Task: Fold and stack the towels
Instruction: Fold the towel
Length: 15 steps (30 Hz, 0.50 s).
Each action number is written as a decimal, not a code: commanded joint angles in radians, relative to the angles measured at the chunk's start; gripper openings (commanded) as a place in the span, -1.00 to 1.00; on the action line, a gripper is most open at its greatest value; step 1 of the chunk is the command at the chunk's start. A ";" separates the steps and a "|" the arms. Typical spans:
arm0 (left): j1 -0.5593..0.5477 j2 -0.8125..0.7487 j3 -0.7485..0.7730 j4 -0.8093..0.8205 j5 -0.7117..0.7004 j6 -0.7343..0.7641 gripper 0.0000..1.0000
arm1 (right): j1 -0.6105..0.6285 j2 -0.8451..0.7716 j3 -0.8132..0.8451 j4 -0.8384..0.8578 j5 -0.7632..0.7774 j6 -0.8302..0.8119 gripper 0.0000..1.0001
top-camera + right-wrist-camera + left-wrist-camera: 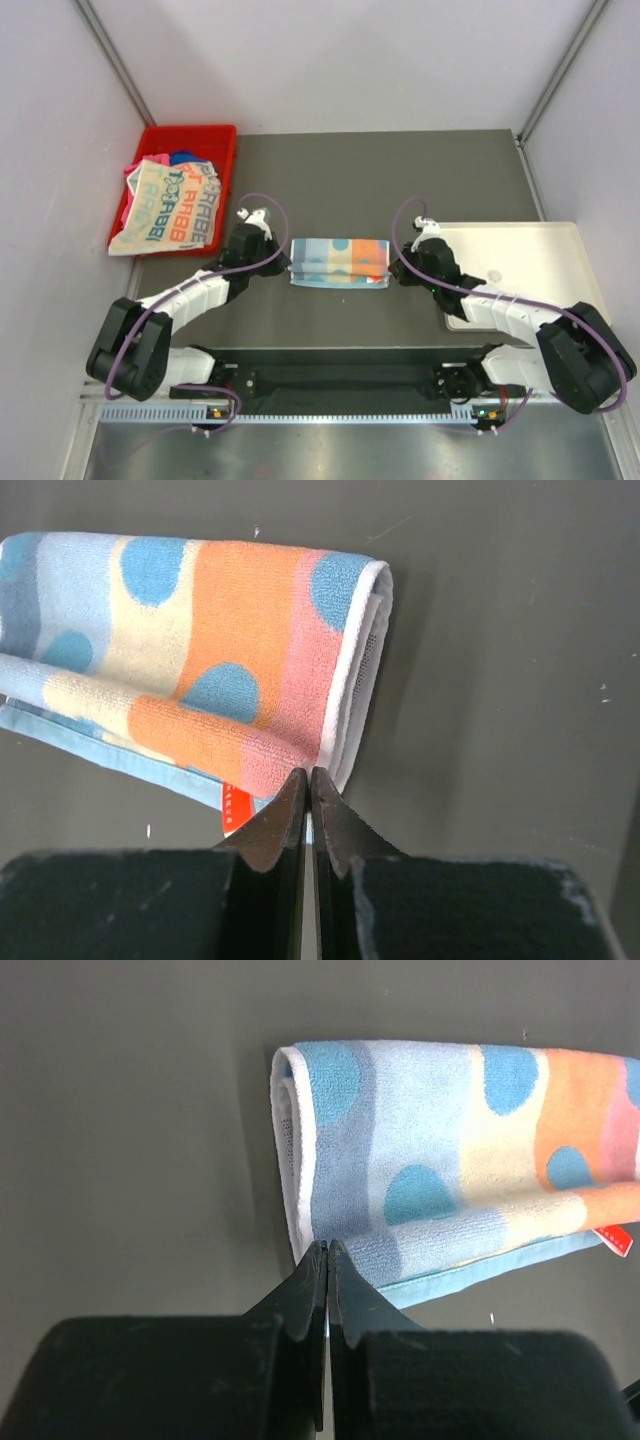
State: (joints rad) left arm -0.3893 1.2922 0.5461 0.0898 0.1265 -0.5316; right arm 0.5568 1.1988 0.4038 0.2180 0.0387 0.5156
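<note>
Up-left of the folded towel [338, 262], more towels [170, 205] wait in the red bin [225, 150]. The left gripper [328, 1246] is pressed together at the folded towel's near left corner, the right gripper [308, 772] likewise at its near right corner; whether either nips cloth is unclear. Any snagged fibre on retreat could drag the fold open.

We count one folded spotted towel [338, 261] on the surface [400, 180], at least three heaped towels [170, 205] in one red bin [215, 140] far left, one white tray [530, 250] at right, plus two tools: left tool [328, 1248], right tool [308, 772].
</note>
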 commanded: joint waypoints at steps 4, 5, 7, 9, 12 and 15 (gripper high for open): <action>-0.006 0.009 -0.020 0.008 0.004 0.002 -0.94 | 0.011 -0.002 -0.002 0.018 0.029 0.009 -0.82; -0.006 0.001 -0.020 -0.004 0.002 0.001 -0.89 | 0.012 -0.010 -0.002 0.014 0.029 0.009 -0.77; -0.008 -0.013 -0.015 -0.024 0.001 0.001 -0.62 | 0.011 -0.025 -0.003 0.006 0.024 0.009 -0.65; -0.008 -0.021 0.000 -0.042 -0.001 0.007 -0.44 | 0.012 -0.034 -0.002 -0.003 0.023 0.008 -0.60; -0.010 -0.030 0.032 -0.085 -0.008 0.016 -0.24 | 0.012 -0.053 0.015 -0.038 0.021 0.006 -0.57; -0.010 -0.050 0.061 -0.168 -0.042 0.021 -0.23 | 0.012 -0.076 0.036 -0.089 0.029 0.006 -0.56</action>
State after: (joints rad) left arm -0.3946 1.2877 0.5488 -0.0124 0.1196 -0.5247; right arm 0.5568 1.1637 0.4049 0.1650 0.0521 0.5209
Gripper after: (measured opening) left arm 0.387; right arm 0.216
